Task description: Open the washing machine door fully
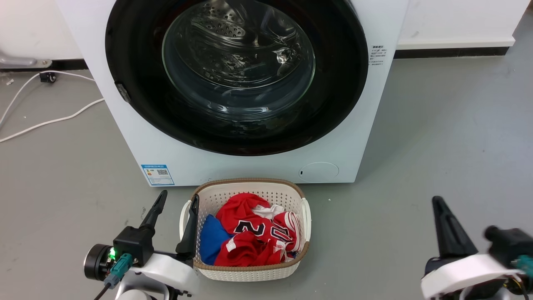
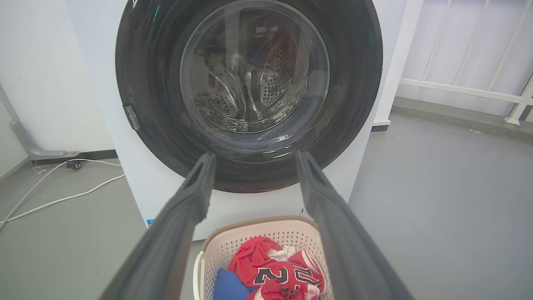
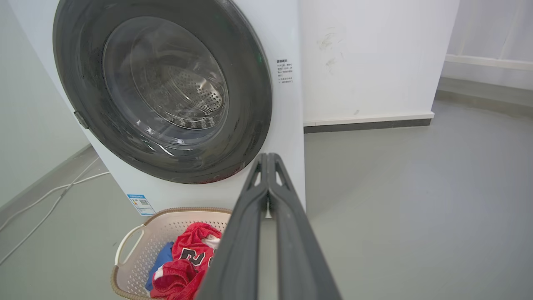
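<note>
The washing machine [image 1: 254,168] [image 2: 156,189] [image 3: 287,133] stands right ahead, a big white box. Its round glossy black washing machine door [image 1: 237,75] [image 2: 250,83] [image 3: 162,91] lies flat against the front, shut, and the steel drum shows through the glass. A small grey catch [image 1: 123,92] [image 2: 132,117] sits on the door's left rim. My left gripper [image 1: 177,202] [image 2: 255,155] is open, low at the lower left, well short of the door. My right gripper [image 1: 437,202] [image 3: 267,156] is shut on nothing at the lower right.
A white woven laundry basket [image 1: 250,183] [image 2: 258,223] [image 3: 129,243] with red and blue clothes stands on the grey floor against the machine's foot, beside my left gripper. White cables [image 1: 50,121] trail on the floor at the left. A wall with dark skirting [image 1: 449,52] runs behind.
</note>
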### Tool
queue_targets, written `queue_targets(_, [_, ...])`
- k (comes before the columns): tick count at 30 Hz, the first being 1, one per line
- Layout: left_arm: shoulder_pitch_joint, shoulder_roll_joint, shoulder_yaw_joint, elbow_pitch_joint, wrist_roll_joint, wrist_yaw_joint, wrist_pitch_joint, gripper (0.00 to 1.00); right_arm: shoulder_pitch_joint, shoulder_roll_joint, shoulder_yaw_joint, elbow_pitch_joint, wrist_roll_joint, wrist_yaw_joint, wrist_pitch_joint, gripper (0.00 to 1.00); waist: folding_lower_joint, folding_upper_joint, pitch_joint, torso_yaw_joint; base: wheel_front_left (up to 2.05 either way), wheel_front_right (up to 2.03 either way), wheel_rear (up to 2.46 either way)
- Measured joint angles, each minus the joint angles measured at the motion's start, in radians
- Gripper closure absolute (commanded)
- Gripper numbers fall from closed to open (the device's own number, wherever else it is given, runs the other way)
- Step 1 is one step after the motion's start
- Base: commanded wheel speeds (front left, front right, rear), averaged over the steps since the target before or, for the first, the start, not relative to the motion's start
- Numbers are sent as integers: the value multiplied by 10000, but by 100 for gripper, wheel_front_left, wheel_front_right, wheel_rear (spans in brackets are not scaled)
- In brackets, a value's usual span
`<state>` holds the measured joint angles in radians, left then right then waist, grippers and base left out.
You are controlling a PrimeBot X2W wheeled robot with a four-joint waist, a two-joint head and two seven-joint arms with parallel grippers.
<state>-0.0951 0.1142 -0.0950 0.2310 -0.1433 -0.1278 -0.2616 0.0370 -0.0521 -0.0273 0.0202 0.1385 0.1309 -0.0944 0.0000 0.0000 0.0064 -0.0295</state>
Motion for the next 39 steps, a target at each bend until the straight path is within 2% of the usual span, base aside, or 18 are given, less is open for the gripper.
queue_targets(3, [0, -15, 42, -46, 0, -2, 0, 0, -149, -2, -244, 138, 2443, -2, 150, 100, 0, 0, 35, -11, 0, 0, 0])
queue_targets(10, [-21, -71, 113, -196, 35, -6, 0, 0, -715, 8, -698, 316, 9795, -2, 825, 100, 0, 0, 224, -48, 0, 0, 0])
queue_targets(14, [-138, -125, 167, -297, 52, -12, -2, 0, -1227, 12, -1195, 364, 13097, -2, 1290, 100, 0, 0, 403, -69, 0, 0, 0])
queue_targets(20, [-390, -140, 222, -525, 104, -13, -6, 0, -2205, -88, -1810, 736, 15231, -4, 2067, 100, 0, 0, 864, -99, 0, 0, 0])
queue_targets(26, [-890, -136, 207, -867, 157, -13, -13, 0, -4088, -1448, -1937, 2008, 16514, -2, 2715, 100, 0, 0, 1644, -84, 0, 0, 0])
queue_targets(31, [-1406, -153, 117, -1283, 161, -15, -13, 0, -6012, -2961, -1177, 3379, 16803, -4, 3139, 100, 1, 0, 2468, 12, 0, 0, 0])
queue_targets(35, [-1685, -194, 52, -1641, 159, -15, -13, 0, -7723, -4153, -194, 4644, 16920, -4, 3649, 100, 1, 0, 3080, 169, 0, 0, 0])
queue_targets(39, [-1907, -236, -29, -1992, 169, -15, -13, 0, -9656, -4978, 1058, 5979, 16772, -4, 4257, 100, 1, 0, 3572, 401, 0, 0, 0])
